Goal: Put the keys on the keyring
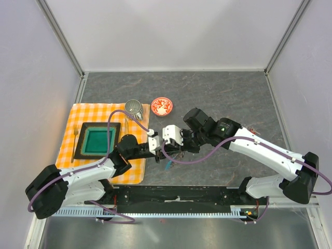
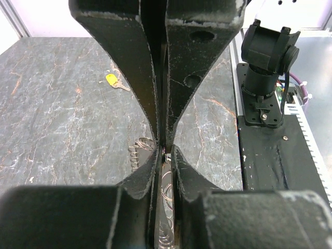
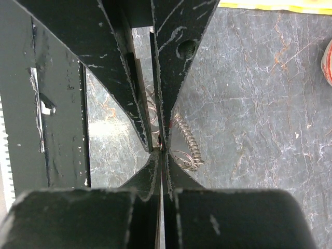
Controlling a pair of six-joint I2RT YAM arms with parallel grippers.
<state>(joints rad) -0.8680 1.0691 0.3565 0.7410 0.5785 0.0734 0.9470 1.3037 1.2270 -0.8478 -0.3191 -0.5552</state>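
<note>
The left gripper (image 2: pixel 164 148) was closed to a slit, the right gripper (image 3: pixel 162 149) fully shut, both tips among keyring (image 3: pixel 185 142) wires at frame centre; any hold could not be told. A yellow key (image 2: pixel 111 79) lay upper left.

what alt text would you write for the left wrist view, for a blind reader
The left end effector fills the bottom of the frame, its black jaws pinched shut with thin wire loops of the keyring showing around the tips. A yellow-headed key lies beyond on the grey marbled table; the right arm's base stands at right.
</note>
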